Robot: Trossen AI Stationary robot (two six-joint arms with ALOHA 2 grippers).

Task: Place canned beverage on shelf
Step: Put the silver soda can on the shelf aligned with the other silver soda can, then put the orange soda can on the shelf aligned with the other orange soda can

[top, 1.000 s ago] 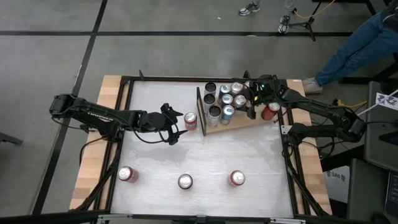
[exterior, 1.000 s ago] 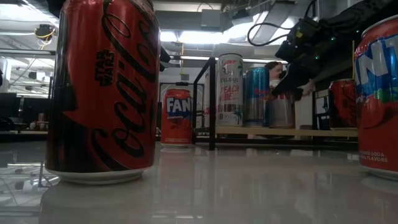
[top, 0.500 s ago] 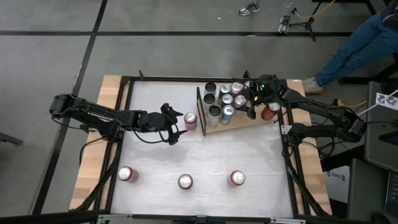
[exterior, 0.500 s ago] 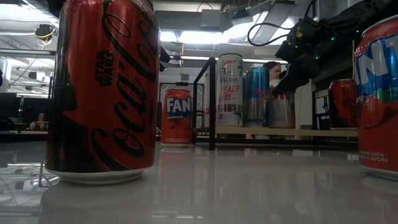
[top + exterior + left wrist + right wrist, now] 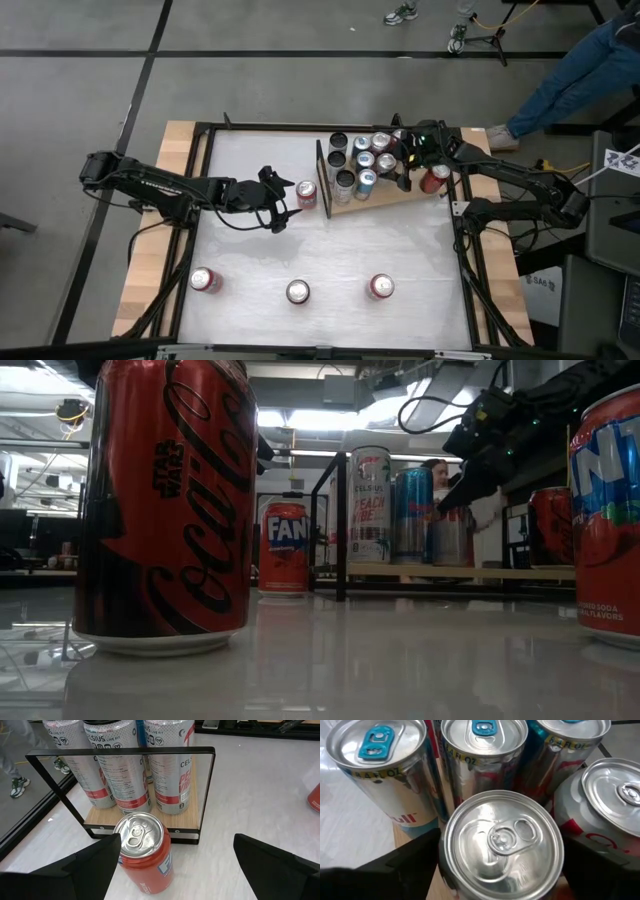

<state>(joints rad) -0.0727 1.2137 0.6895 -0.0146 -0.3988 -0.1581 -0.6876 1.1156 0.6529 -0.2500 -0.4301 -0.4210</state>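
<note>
Hovering over the shelf near the table's far right corner, the right gripper has its fingers spread wide on either side of a silver can, gripping nothing; that can stands on the shelf among other cans. The left gripper, fingers equally wide apart and empty, is held above and just short of an orange Fanta can standing on the table just outside the shelf's black frame. Three more cans stand along the table's near edge.
</note>
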